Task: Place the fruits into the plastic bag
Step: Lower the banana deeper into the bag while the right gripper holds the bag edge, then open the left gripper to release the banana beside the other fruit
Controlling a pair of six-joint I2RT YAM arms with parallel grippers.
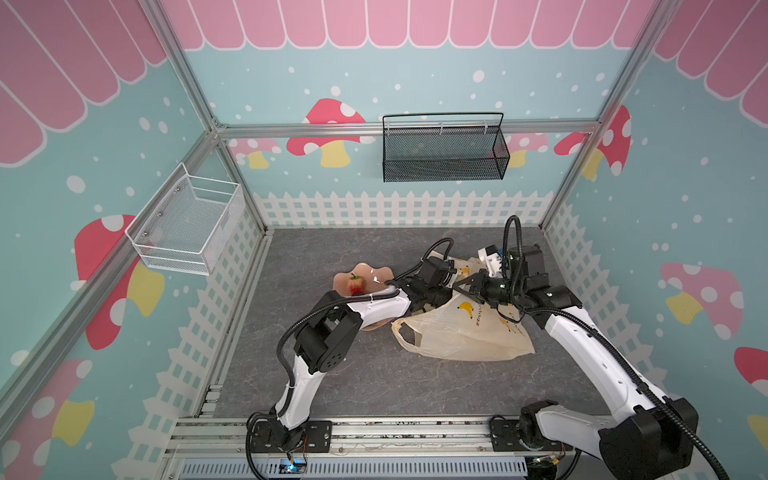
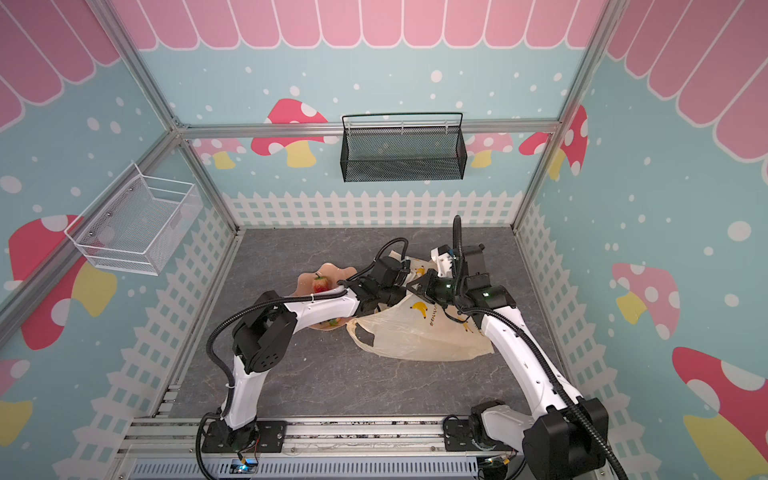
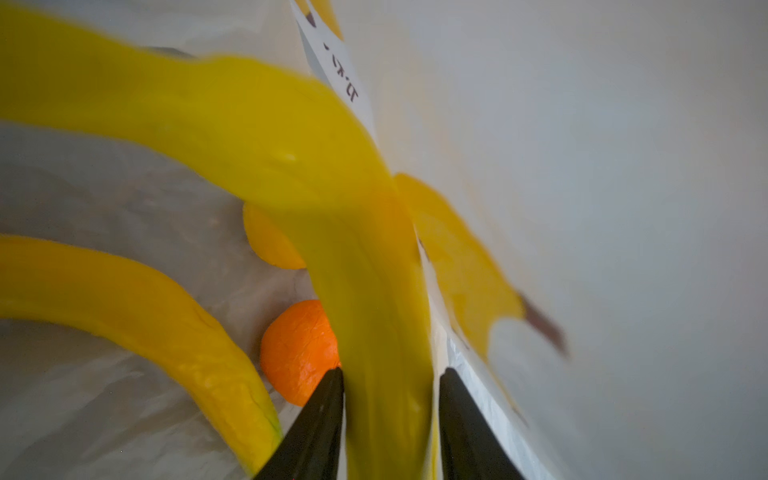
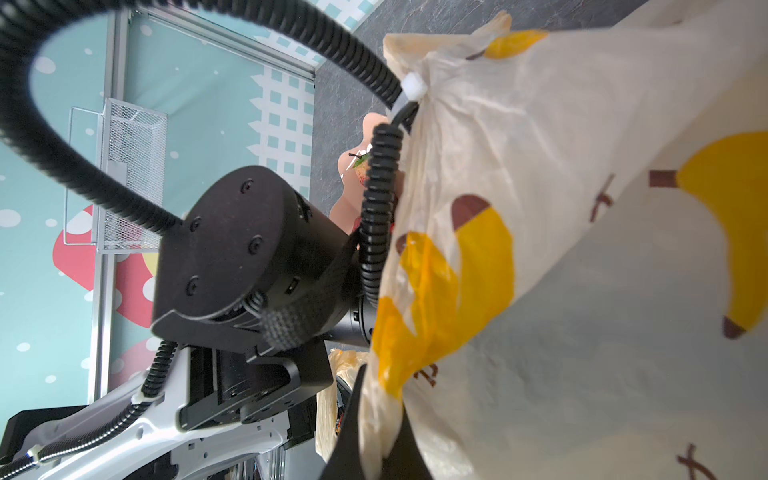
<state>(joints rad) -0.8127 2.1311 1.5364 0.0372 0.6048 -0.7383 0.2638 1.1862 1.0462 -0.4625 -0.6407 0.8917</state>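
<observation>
1. Straddles a blurred banana [image 3: 249, 137] with the left claw [image 3: 390, 374] partly open inside the plastic bag [image 1: 465, 332], grip seemingly loose.
2. Pinches the bag's rim in the closed right claw [image 4: 374, 436].
3. Leaves bare surface [image 1: 374, 382] lower centre; strawberry [image 1: 356, 285] on dish [image 1: 374, 272] centre-left.

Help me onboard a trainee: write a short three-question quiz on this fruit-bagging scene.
1. True or false: the right gripper is shut on the film of the plastic bag.
2. Where does the round orange lie? A) inside the plastic bag B) on the pink dish C) in the white wire basket
3. Fill in: between the jaws of the left gripper stands a ____.
Key: 1 true; 2 A; 3 banana.
</observation>
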